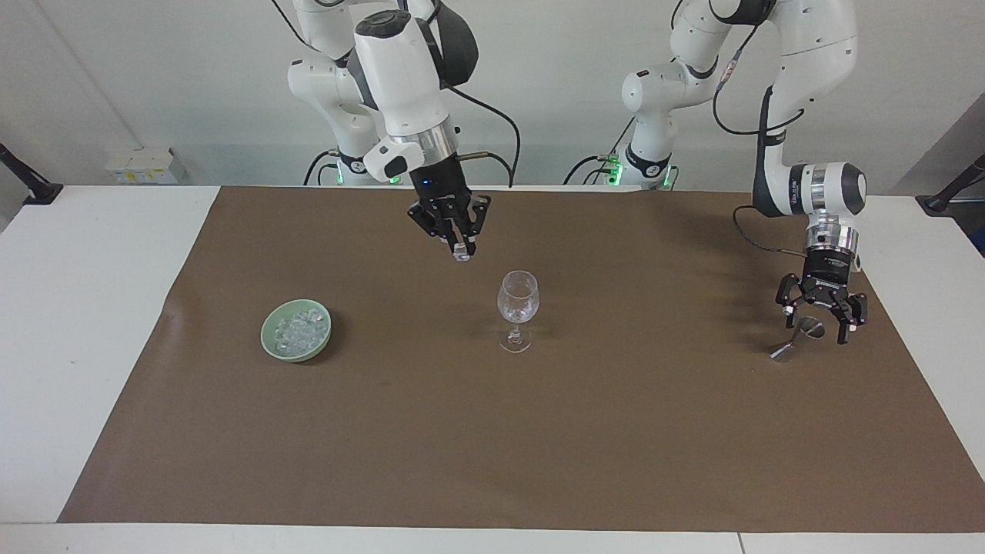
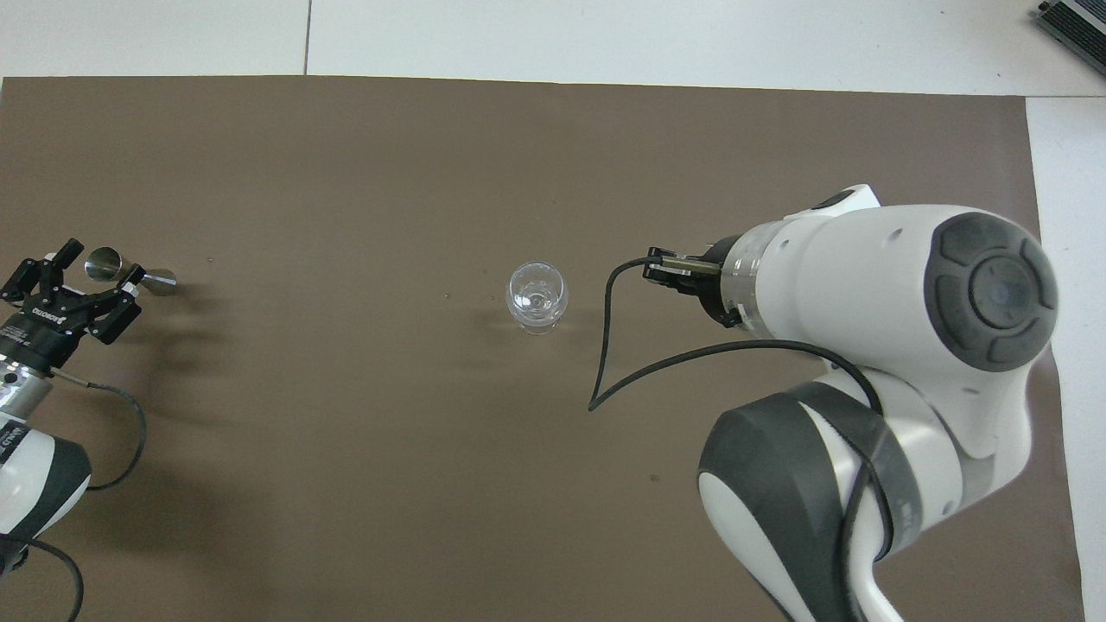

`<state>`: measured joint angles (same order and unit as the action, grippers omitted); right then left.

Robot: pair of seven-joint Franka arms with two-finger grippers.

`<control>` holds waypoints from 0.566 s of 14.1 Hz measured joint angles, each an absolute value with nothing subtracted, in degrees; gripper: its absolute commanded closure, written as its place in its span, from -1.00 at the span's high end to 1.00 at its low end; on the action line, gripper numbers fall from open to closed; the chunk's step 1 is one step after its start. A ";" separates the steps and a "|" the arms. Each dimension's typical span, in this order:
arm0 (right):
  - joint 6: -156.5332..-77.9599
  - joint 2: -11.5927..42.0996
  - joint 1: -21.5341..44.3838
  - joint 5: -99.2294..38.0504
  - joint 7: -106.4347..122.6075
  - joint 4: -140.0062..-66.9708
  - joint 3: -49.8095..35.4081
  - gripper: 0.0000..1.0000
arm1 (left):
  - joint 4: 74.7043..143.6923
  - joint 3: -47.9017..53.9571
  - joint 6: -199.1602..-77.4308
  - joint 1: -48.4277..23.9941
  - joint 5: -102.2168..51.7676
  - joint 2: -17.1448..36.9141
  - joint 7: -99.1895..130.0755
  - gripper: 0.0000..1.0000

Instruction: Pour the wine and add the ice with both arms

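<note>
The clearest lettering in view is a short line of white capitals printed on the black body of the left claw (image 2: 67,298), seen in the overhead view; it looks like a brand name but is too small and slanted to read with certainty. Nothing else carries clearly readable text.

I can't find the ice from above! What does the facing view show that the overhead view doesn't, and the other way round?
Only the facing view shows the green bowl of ice and the ice chunk pinched in the right gripper, held up but not yet over the wine glass. From above, the right arm hides them. Only the overhead view shows a grey object at the table's edge. Both show the glass, the metal jigger lying on its side, and the open left gripper over it.
</note>
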<state>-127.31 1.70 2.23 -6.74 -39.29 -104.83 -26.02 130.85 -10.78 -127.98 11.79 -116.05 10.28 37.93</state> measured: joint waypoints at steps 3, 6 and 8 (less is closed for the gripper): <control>-132.02 3.91 4.77 -6.75 -41.13 -104.10 -26.14 -1.00 | 130.85 -10.60 -129.61 11.56 -115.58 8.77 38.27 1.00; -137.38 6.97 5.71 -6.73 -40.95 -103.26 -26.15 -1.00 | 130.78 -10.32 -132.19 10.42 -112.12 6.21 38.37 1.00; -139.85 9.01 6.27 -6.71 -40.43 -103.15 -26.16 -1.00 | 130.37 -10.20 -134.41 8.92 -108.07 4.05 38.46 1.00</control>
